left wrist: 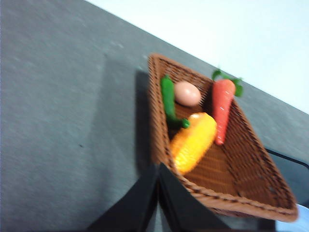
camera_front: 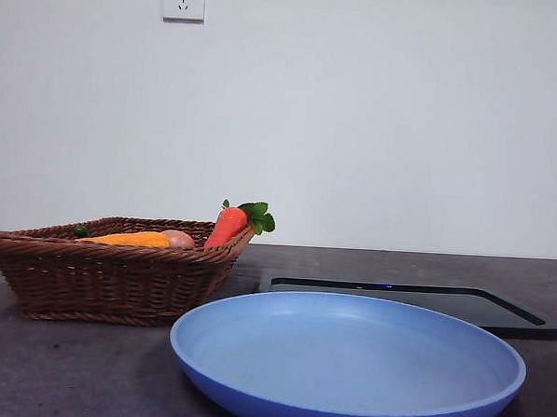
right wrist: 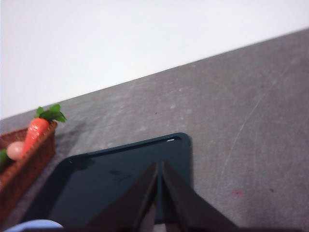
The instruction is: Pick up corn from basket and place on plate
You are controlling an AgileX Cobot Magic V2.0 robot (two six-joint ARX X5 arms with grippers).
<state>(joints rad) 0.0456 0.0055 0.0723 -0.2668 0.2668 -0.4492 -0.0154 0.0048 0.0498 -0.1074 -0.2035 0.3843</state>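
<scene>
The corn (left wrist: 194, 141) is seen lying in the wicker basket (left wrist: 159, 135), at the carrot's (left wrist: 222, 108) 9 o'clock, ready for picking. The left gripper (left wrist: 159, 193), jaws pressed together and empty, is held short of the basket; the right gripper (right wrist: 159, 193), likewise closed, is parked short of the black tray (right wrist: 120, 179). The blue plate (camera_front: 343, 403) is left bare.

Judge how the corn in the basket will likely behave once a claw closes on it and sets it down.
The corn looks like a rigid moulded toy, so probably stiff and light. Its bumpy ribbing should help the grip. Being oblong with rounded ends, it may roll on the smooth plate. It touches the green vegetable, which might shift.
</scene>
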